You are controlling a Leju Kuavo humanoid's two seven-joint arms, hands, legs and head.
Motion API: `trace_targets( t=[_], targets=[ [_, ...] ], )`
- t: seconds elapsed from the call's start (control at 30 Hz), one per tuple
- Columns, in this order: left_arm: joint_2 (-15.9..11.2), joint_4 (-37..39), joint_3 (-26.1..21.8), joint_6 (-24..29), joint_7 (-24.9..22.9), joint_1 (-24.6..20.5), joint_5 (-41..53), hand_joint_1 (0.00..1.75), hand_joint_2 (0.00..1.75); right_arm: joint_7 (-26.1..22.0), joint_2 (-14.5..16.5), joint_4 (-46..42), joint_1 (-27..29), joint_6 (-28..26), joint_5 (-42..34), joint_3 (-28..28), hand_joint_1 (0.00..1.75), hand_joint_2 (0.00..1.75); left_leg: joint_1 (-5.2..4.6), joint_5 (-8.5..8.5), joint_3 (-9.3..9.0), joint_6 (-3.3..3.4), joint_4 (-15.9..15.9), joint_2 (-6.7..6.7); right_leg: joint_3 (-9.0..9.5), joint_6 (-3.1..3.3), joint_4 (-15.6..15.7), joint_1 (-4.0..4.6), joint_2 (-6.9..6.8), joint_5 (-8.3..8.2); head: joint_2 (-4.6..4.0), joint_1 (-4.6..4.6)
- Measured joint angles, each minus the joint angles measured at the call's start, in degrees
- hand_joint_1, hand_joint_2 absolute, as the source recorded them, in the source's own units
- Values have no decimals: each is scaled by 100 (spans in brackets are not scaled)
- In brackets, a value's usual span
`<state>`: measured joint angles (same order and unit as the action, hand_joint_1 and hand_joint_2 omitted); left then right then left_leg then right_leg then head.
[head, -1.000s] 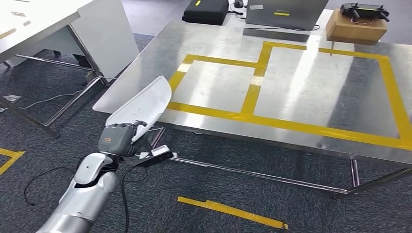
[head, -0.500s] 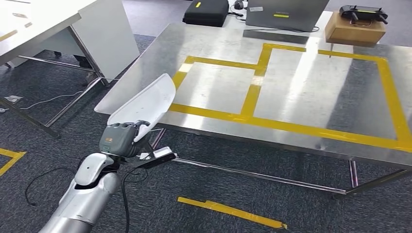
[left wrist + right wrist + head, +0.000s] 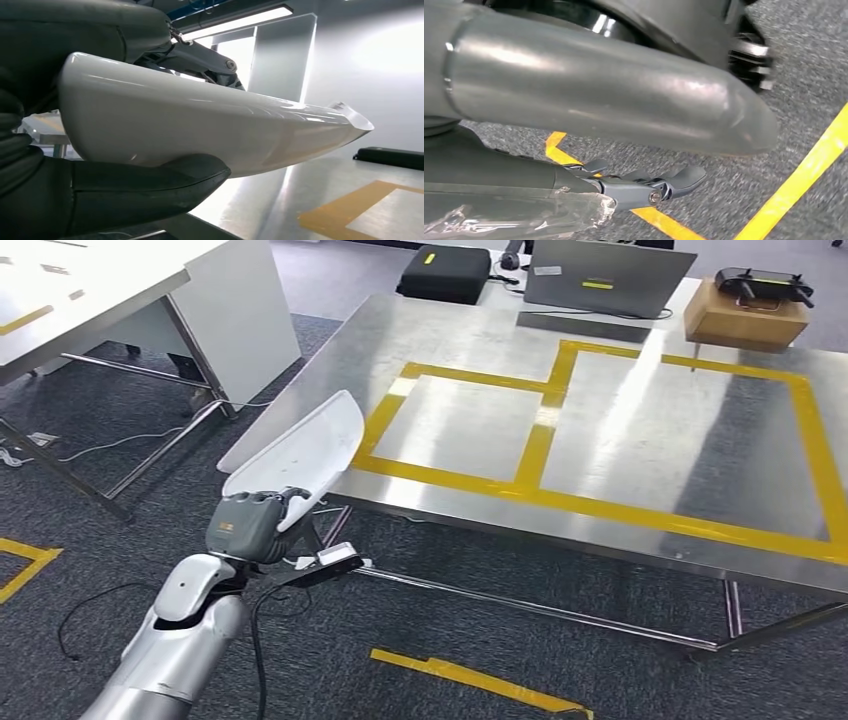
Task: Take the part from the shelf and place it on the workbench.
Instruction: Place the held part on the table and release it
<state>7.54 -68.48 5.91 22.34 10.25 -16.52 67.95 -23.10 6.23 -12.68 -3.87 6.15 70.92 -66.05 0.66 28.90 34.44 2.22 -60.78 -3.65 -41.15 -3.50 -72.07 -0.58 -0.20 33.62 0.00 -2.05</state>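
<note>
White curved part (image 3: pixel 300 453) sits left of centre in the head view, held up off the floor and tilted so its far tip reaches over the near left corner of the steel workbench (image 3: pixel 640 430). It is gripped at its lower, wider end, which leaves most of its length free ahead of the left hand (image 3: pixel 252 523); that looks like a sensible hold for laying it flat on the metal top, since the hand can stay off the table edge while the free end goes down first. The workbench fills the upper right of the frame, marked with yellow tape (image 3: pixel 535 445) into boxes, and the nearest box lies just beyond the part's tip, a likely spot for setting it down. In the left wrist view the thick thumb (image 3: pixel 150 185) presses along one side of the shell and the darker fingers (image 3: pixel 205 55) wrap the other side, so the fingers are closed firmly around the part. The right hand (image 3: pixel 644 187) hangs low over grey carpet (image 3: pixel 804 100) crossed by yellow floor lines (image 3: pixel 804 180); its dark fingers lie slightly curled with nothing between them, though I cannot tell whether they count as spread or closed.
</note>
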Motion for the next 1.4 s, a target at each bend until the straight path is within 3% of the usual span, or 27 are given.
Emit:
trace_targets(
  t=[0.03, 0.07, 0.1, 0.17, 0.2, 0.27, 0.33, 0.37, 0.43, 0.5, 0.57, 0.6, 0.63, 0.7, 0.77, 0.83, 0.9, 0.97, 1.03, 1.07, 1.1, 1.13, 1.2, 1.23, 1.3, 1.37, 1.4],
  targets=[
    [2, -1, 11, -4, -1, 16, 3, 175, 175, 1, -2, 0, 6, -1, 1, 0, 0, 0, 4, 6, -2, -8, 0, 9, -146, -24, -256, -13, 8, 105, 0, -1],
    [2, -1, 23, -9, -2, 33, 8, 175, 175, 1, -3, 0, 13, -1, 2, 0, 0, 0, 12, 16, -9, -23, -1, 15, -220, -51, -354, -28, 9, 109, 0, 0],
    [2, -1, 36, -11, -4, 45, 21, 175, 175, 2, -5, 0, 18, -3, 3, 0, 0, 0, 28, 33, -27, -49, -2, 20, -184, -72, -235, -45, 5, -8, 0, 1],
    [2, -2, 61, -13, -13, 57, 54, 175, 175, 2, -11, 0, 20, -7, 9, 0, 0, 0, 73, 85, -96, -129, -2, 24, 137, -110, 451, -80, -27, -401, 0, -1],
    [1, -2, 69, -14, -21, 56, 74, 175, 175, 2, -13, 3, 16, -9, 13, 1, 0, 0, 86, 110, -130, -177, -2, 23, 295, -97, 792, -77, -55, -479, 0, -12],
    [1, -1, 75, -15, -35, 58, 98, 175, 175, 4, -14, 8, 7, -10, 19, 2, 0, 0, 79, 138, -179, -279, 14, 15, 451, 18, 1087, -45, -96, -456, 1, -21],
    [4, -2, 80, -17, -46, 68, 109, 175, 175, 7, -20, 11, 24, -12, 20, 2, 0, 0, 74, 131, -223, -364, 14, 15, 521, 170, 1117, -32, -77, -458, 1, -6],
    [4, -2, 81, -17, -50, 72, 110, 175, 175, 6, -23, 11, 35, -14, 20, 2, 0, 0, 85, 118, -222, -392, -48, 47, 569, 214, 1134, -39, -52, -473, 1, 6],
    [2, -4, 82, -17, -56, 72, 111, 175, 175, 5, -27, 11, 26, -17, 20, 2, 0, 0, 97, 142, -31, -415, -415, 167, 693, 283, 1172, -49, -6, -448, 2, 24],
    [-6, -3, 82, -17, -57, 86, 110, 175, 175, 4, -27, 11, 4, -15, 21, 3, 0, 0, 82, 356, 391, -420, -1035, 274, 783, 336, 1191, -41, 43, -404, 2, 41],
    [-16, -2, 82, -18, -57, 114, 111, 175, 175, 4, -27, 12, 0, -14, 21, 4, 0, 0, 55, 627, 752, -393, -1387, 303, 879, 367, 1192, -16, 109, -342, 1, 49],
    [-20, -3, 82, -18, -57, 122, 112, 175, 175, 4, -27, 13, 3, -14, 23, 4, 0, 0, 37, 632, 826, -358, -1337, 307, 936, 375, 1192, 3, 144, -300, 0, 48],
    [-23, -3, 82, -19, -57, 126, 115, 175, 175, 4, -27, 13, 3, -13, 25, 4, 0, 0, 12, 487, 823, -307, -1132, 312, 998, 379, 1193, 23, 175, -253, 1, 51],
    [-26, -3, 82, -27, -56, 128, 119, 175, 175, 3, -17, 21, 3, -4, 34, 6, 0, 0, -70, -123, 703, -149, -502, 365, 1113, 369, 1192, 59, 228, -152, 1, 40],
    [-28, -2, 85, -58, -53, 132, 129, 175, 175, 4, -4, 34, -7, 6, 51, 9, 0, 0, -139, -518, 606, -53, -95, 453, 1138, 328, 1199, 62, 279, -69, 1, 25],
    [-27, -2, 92, -90, -47, 123, 151, 175, 175, 5, 0, 40, -14, 10, 70, 19, 0, 0, -151, -549, 557, -52, -12, 476, 1127, 274, 1254, 48, 328, -29, 2, 42],
    [-12, -3, 111, -97, -39, 98, 169, 175, 175, 4, -10, 42, -11, 9, 85, 34, 0, 0, -122, -567, 464, -35, 87, 413, 1146, 220, 1237, 54, 298, 51, 2, 52],
    [7, -3, 138, -99, -36, 78, 177, 175, 175, 1, -20, 42, -24, 7, 91, 45, 0, 0, -87, -543, 375, -3, 171, 326, 932, 156, 808, 52, 174, 287, 2, 31],
    [11, -2, 159, -102, -35, 81, 179, 175, 175, -1, -21, 43, -34, 6, 91, 48, 0, 0, -82, -492, 340, 16, 180, 237, 461, 95, 88, 23, 81, 544, 2, 20],
    [13, -1, 168, -104, -35, 88, 180, 175, 175, 0, -22, 43, -29, 6, 91, 48, 0, 0, -82, -465, 322, 16, 180, 195, 271, 73, -148, 9, 63, 562, 2, 20],
    [14, -1, 177, -106, -35, 92, 180, 175, 175, 1, -23, 43, -17, 6, 91, 48, 0, 0, -82, -440, 297, 11, 180, 156, 193, 58, -163, 1, 49, 451, 2, 20],
    [15, 0, 187, -108, -35, 94, 180, 175, 175, 1, -26, 43, -7, 5, 91, 48, 0, 0, -80, -413, 262, 1, 180, 117, 240, 50, 60, -5, 18, 225, 2, 18],
    [17, 1, 204, -109, -35, 92, 180, 175, 175, 2, -33, 43, -4, 4, 91, 49, 0, 0, -92, -356, 176, -35, 179, 36, 539, 66, 840, 7, -167, -269, 2, 19],
    [17, 1, 209, -109, -35, 89, 180, 175, 175, 3, -37, 43, -14, 3, 91, 49, 0, 0, -103, -333, 144, -60, 176, -2, 671, 95, 1146, 20, -245, -418, 2, 20],
    [16, 1, 212, -109, -35, 84, 181, 175, 175, 4, -38, 44, -34, 3, 91, 50, 0, 0, -125, -320, 115, -110, 177, -77, 758, 167, 1331, 51, -274, -479, 2, 25],
    [18, 1, 214, -109, -35, 78, 188, 175, 175, 4, -38, 44, -30, 2, 93, 50, 0, 0, -111, -307, 104, -164, 177, -139, 774, 237, 1360, 43, -154, -524, 2, 25],
    [19, 1, 215, -109, -35, 74, 197, 175, 175, 3, -38, 44, -24, 2, 96, 50, 0, 0, -98, -253, 113, -198, 130, -89, 780, 271, 1375, 31, -97, -545, 2, 28]
  ],
)
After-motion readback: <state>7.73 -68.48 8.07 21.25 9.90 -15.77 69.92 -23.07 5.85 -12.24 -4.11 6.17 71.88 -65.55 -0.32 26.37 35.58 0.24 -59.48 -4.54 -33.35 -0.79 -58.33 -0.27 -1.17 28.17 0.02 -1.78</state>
